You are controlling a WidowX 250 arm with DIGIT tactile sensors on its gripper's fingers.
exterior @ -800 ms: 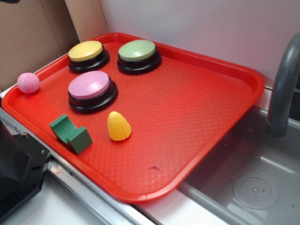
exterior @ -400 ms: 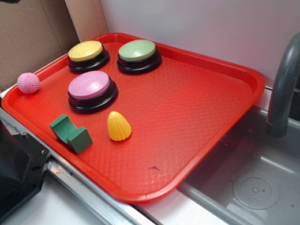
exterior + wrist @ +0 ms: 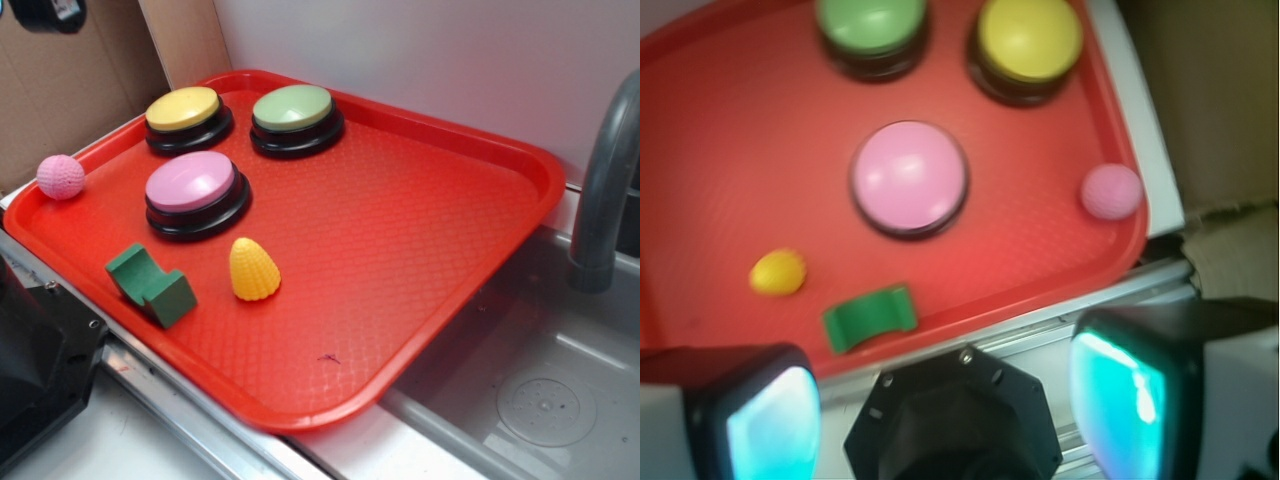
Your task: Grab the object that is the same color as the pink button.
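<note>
The small pink bumpy ball (image 3: 61,177) lies at the left corner of the red tray (image 3: 430,250), apart from everything else. In the wrist view the ball (image 3: 1112,191) sits right of the pink button (image 3: 909,179). The pink button (image 3: 191,182), a dome on a black base, stands a short way right of the ball. My gripper (image 3: 945,410) hangs high above the tray's near edge, open, with nothing between its fingers (image 3: 1120,400). Only a black part of the gripper (image 3: 45,10) shows in the exterior view, at the top left corner.
On the tray also stand a yellow-topped button (image 3: 184,110), a green-topped button (image 3: 293,108), a yellow corn-shaped cone (image 3: 253,269) and a green block (image 3: 150,285). A grey sink (image 3: 540,400) with a faucet (image 3: 605,190) lies to the right. The black robot base (image 3: 35,360) is at the lower left.
A black part of the gripper has come further into the exterior view at the top left corner. Nothing on the tray has moved.
</note>
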